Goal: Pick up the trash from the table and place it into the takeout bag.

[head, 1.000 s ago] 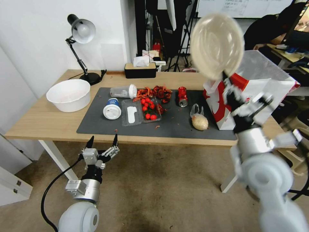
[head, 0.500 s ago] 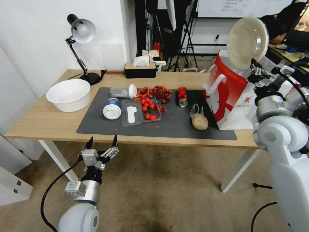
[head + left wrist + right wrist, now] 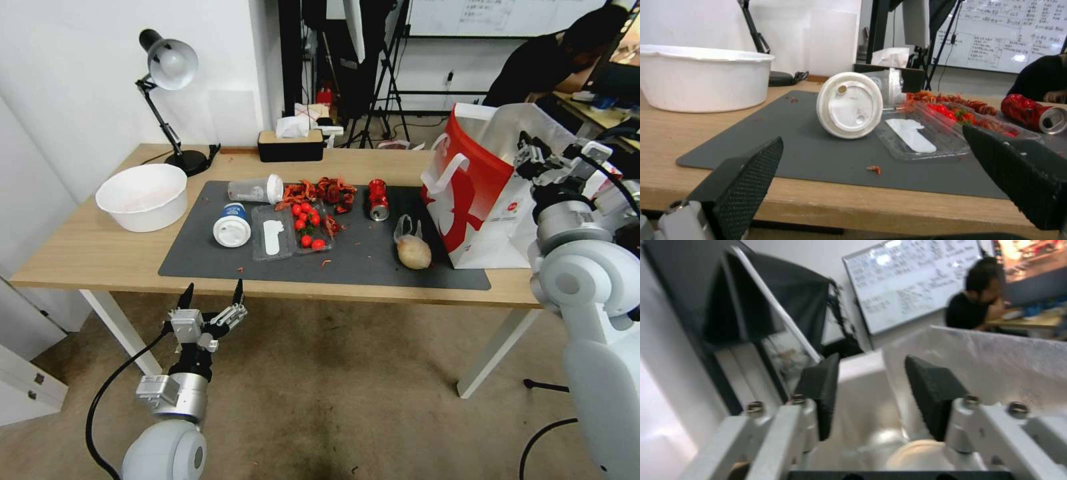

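Note:
The takeout bag [image 3: 477, 200] stands open at the table's [image 3: 87, 253] right end. My right gripper [image 3: 528, 152] hangs over its mouth, open and holding nothing; in the right wrist view its fingers [image 3: 822, 390] are apart above the bag's white inside [image 3: 996, 360], where a beige round bowl [image 3: 916, 456] lies. On the dark mat [image 3: 360, 260] rest a white-lidded cup [image 3: 233, 227], a clear cup [image 3: 256, 190], a clear tray [image 3: 291, 231], red shells [image 3: 327, 190], a red can [image 3: 378, 199] and a clear bag with a tan lump [image 3: 413, 251]. My left gripper [image 3: 211, 293] waits open below the table's front edge.
A big white basin [image 3: 142, 195] and a desk lamp [image 3: 170, 67] stand at the table's left end. A dark tissue box [image 3: 291, 144] sits at the back edge. The left wrist view faces the lidded cup [image 3: 849, 105] and the tray [image 3: 916, 140].
The beige bowl, held up in my right gripper, has been let go and is gone from above the bag. The right gripper is now open at the bag's mouth. The left arm stayed still.

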{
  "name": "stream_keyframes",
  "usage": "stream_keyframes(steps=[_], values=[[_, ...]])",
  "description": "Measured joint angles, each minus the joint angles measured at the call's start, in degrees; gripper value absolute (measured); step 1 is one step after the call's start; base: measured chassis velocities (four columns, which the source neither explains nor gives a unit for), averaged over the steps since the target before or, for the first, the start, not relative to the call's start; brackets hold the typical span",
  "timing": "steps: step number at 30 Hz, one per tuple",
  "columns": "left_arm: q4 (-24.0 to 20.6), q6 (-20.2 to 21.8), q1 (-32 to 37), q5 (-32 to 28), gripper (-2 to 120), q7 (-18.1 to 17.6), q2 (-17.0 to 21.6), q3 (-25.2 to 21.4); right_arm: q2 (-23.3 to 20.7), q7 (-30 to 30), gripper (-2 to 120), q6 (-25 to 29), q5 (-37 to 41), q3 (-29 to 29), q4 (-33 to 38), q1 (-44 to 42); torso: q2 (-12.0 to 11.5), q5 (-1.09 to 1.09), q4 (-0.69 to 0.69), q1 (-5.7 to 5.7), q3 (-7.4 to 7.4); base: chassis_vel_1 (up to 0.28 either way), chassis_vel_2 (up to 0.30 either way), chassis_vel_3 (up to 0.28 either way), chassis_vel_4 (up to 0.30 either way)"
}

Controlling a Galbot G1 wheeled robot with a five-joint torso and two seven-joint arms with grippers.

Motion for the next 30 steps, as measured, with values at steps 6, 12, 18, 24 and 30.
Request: stream_keyframes(steps=[6, 12, 18, 24, 30], values=[[0.0, 0.0, -0.2, -0.1, 100, 0.0, 0.2, 0.1, -0.2, -9.0, 67, 8.3, 5.4, 1.6, 3.4, -2.9, 0.0, 0.00, 0.00, 0.00, 0.00, 0.000, 0.000, 0.000, 0.000], [0.0, 0.0, -0.5, -0.5, 100, 0.0, 0.6, 0.0, 1.2, -27.7, 89, 16.2, -1.4, 0.2, 12.2, -17.6, 0.0, 0.00, -0.01, -0.02, -0.01, 0.000, 0.000, 0.000, 0.000], [0.1, -0.1, -0.5, -0.6, 100, 0.0, 0.8, 0.0, 3.0, -31.2, 100, 20.6, -14.5, -1.4, 12.8, -26.3, 0.0, 0.00, 0.00, -0.02, 0.00, 0.000, 0.000, 0.000, 0.000], [0.2, -0.4, -0.4, -0.9, 100, 0.0, 1.1, -0.2, 5.9, -28.8, 100, 28.8, -30.7, -3.3, 9.1, -37.5, 0.0, -0.01, -0.01, -0.02, 0.00, 0.000, 0.000, 0.000, 0.000], [0.3, -0.5, -0.4, -1.0, 100, 0.0, 1.0, -0.2, 8.0, -26.9, 100, 34.2, -36.6, -4.8, 4.0, -43.9, 0.0, 0.00, -0.01, -0.01, 0.00, 0.000, 0.000, 0.000, 0.000]])
